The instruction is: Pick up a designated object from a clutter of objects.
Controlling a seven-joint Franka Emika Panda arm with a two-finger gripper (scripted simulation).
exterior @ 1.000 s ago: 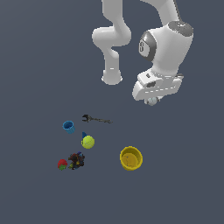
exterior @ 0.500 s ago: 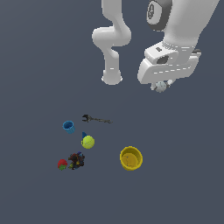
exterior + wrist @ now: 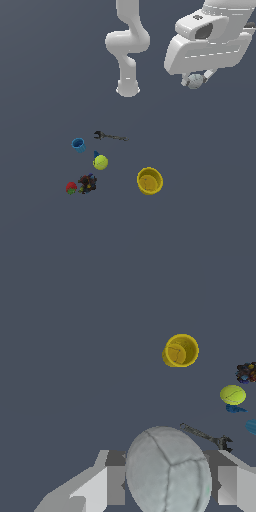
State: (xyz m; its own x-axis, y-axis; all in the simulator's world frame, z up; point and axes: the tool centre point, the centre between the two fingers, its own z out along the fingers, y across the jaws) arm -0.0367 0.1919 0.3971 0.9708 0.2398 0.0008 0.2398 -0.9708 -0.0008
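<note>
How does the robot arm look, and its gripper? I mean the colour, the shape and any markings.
The arm is glossy white, made of rounded tubular segments on a round base. The gripper hangs under a broad white boxy hand with a dark oval recess. Its fingers look pale grey and blocky. No cables show, but the hand has a small dark mark.

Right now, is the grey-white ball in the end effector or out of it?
In. The grey-white ball sits between the end effector fingers, raised far from the yellow bowl and the rest of the clutter; the wrist view shows it filling the gap.
</note>
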